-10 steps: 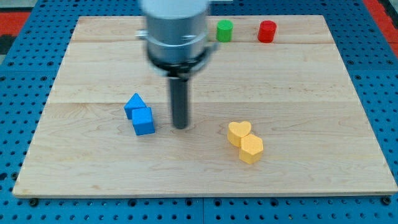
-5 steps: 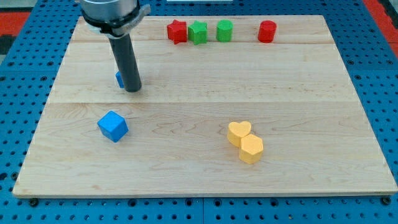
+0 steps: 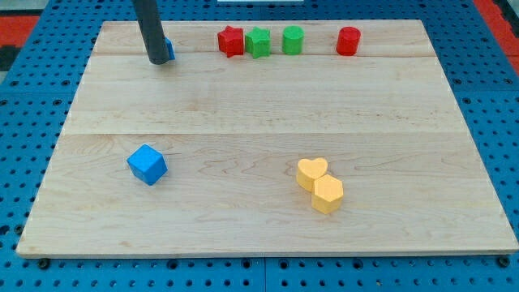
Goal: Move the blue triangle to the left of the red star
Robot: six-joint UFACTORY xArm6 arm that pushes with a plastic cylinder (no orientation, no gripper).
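The blue triangle (image 3: 168, 49) sits near the board's top left, mostly hidden behind my rod; only its right edge shows. My tip (image 3: 156, 60) rests against the triangle's near side. The red star (image 3: 230, 40) lies at the view's top, to the right of the triangle with a gap between them.
A green star (image 3: 259, 42) touches the red star's right side, then a green cylinder (image 3: 293, 39) and a red cylinder (image 3: 348, 40). A blue cube (image 3: 147, 165) lies at lower left. A yellow heart (image 3: 311, 173) and yellow hexagon (image 3: 328, 195) touch at lower right.
My tip has moved toward the view's top, pushing the blue triangle up to the row of the red star. The blue cube stays where it was left.
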